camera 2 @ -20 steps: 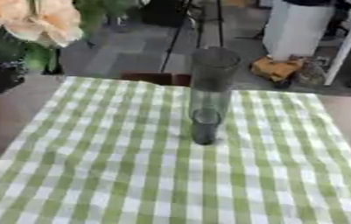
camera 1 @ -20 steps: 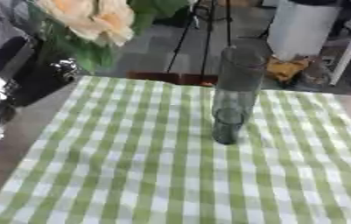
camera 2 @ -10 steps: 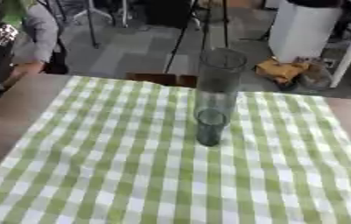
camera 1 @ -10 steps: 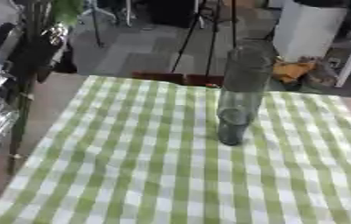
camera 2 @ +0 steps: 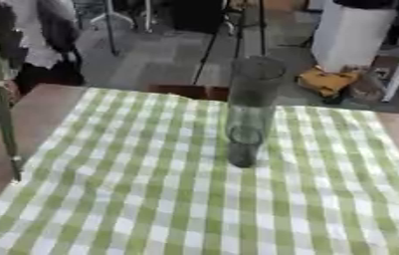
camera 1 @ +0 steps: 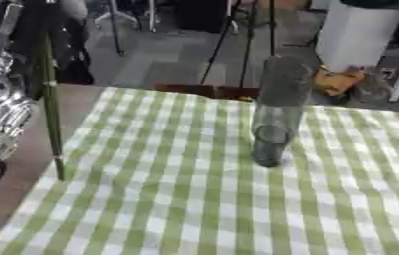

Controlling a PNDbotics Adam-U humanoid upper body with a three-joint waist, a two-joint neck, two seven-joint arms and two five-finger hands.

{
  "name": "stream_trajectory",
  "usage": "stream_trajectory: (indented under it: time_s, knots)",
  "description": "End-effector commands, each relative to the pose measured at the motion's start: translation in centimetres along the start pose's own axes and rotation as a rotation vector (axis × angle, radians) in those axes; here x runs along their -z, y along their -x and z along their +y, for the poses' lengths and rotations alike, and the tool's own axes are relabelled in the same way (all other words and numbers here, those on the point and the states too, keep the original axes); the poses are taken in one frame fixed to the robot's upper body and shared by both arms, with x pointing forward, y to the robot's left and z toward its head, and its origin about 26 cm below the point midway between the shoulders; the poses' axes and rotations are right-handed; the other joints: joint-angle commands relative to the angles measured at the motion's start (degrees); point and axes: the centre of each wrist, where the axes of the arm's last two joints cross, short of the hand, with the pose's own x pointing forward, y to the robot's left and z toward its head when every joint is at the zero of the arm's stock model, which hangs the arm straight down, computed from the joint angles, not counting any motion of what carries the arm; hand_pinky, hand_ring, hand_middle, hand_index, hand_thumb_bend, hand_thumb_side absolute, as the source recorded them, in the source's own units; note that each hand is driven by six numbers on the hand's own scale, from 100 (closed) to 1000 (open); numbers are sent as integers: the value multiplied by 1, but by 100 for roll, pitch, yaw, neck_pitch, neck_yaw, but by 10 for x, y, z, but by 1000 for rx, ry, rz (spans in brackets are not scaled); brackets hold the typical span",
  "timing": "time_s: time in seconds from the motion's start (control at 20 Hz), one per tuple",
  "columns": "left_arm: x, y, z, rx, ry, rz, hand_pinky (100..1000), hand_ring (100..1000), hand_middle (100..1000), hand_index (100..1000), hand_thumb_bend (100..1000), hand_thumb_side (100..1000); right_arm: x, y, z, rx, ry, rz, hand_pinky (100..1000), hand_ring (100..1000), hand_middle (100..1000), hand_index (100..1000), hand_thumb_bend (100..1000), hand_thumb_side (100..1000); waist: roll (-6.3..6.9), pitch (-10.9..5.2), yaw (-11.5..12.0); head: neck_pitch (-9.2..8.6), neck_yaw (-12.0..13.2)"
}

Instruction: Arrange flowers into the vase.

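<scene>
One vase (camera 2: 248, 112) stands on the table, a tall clear glass cylinder. Its long axis is upright and its open mouth points up. It sits on the green-and-white checked cloth (camera 2: 185, 199), a little past the middle toward the far edge.

One bundle of flower stems (camera 1: 49, 104) shows, thin and green, at the left side. Its long axis runs nearly vertical, leaning slightly. The lower cut end points down and hangs near the cloth's left edge; whether it touches the table cannot be told. The upper part runs out of the top of both views, so no blossom is visible. The bundle is well apart from the vase, to its left.

One robot hand shows, the left hand (camera 1: 0, 107), silver and black, at the left edge of the left eye view just beside the stems. Its fingers are closed round the stems. The right hand appears in neither view.

The brown table (camera 2: 37, 112) shows bare at the left of the cloth. Beyond it is a grey floor with stand legs and one white bin (camera 1: 357, 32).
</scene>
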Motion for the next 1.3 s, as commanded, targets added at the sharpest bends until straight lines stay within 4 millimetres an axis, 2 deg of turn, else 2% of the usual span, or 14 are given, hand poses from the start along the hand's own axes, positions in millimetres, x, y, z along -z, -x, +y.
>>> stream_trajectory:
  time_s: [0.05, 0.35, 0.85, 1.3]
  knots:
    - [6, -20, 3, -4, -39, -90, 100, 100, 100, 100, 100, 812, 10, -7, 1, 5, -9, -40, 752, 830, 827, 857, 100, 1000, 31, -110, -13, -55, 34]
    - [11, -37, -4, 7, -65, -217, 100, 100, 100, 100, 100, 810, 13, -8, 2, 12, -5, -49, 751, 829, 827, 857, 100, 1000, 57, -67, -48, -158, 55]
    - [34, -60, -18, -114, -158, -312, 100, 100, 100, 100, 100, 811, 19, -10, 8, 37, -8, -79, 750, 829, 827, 856, 100, 1000, 98, 51, -149, -291, 168]
    - [53, -81, -36, -221, -188, -396, 100, 100, 100, 100, 100, 811, 23, -11, 17, 77, -36, -95, 751, 829, 827, 856, 100, 1000, 165, 192, -323, -261, 310]
